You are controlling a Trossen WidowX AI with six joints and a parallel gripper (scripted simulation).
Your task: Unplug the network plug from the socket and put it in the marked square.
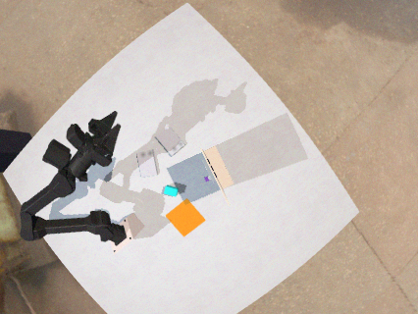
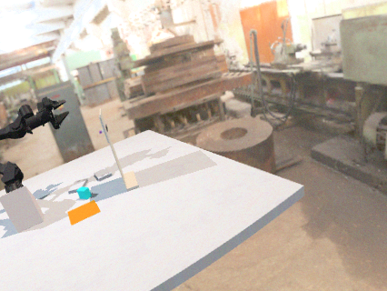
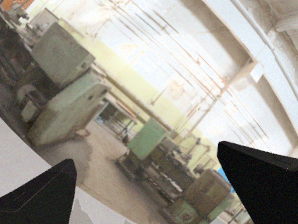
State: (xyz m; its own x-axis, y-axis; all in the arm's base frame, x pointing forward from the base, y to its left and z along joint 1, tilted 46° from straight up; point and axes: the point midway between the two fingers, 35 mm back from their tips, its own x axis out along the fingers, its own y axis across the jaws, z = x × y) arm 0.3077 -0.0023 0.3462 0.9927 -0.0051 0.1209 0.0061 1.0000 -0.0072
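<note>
The upright panel (image 1: 211,164) (image 2: 113,148) stands on a tan foot. A tiny purple piece (image 1: 207,179) (image 2: 101,132), apparently the plug, is at its arm-facing side, high above the table; its tab and the socket are too small to make out. My gripper (image 1: 118,120) (image 2: 66,107) (image 3: 148,159) is wide open with nothing between the fingers. It is raised high, well apart from the panel and the purple piece. The marked square (image 1: 185,217) (image 2: 84,213) is orange and lies on the table with nothing on it. The plug does not show in the wrist view.
A cyan block (image 1: 171,190) (image 2: 84,193) sits near the orange square, on its arm side. Two flat grey plates (image 1: 147,163) (image 1: 170,140) lie between the arm and the panel. A tall pale block (image 2: 22,210) stands below the arm's base. Shadows cross the table.
</note>
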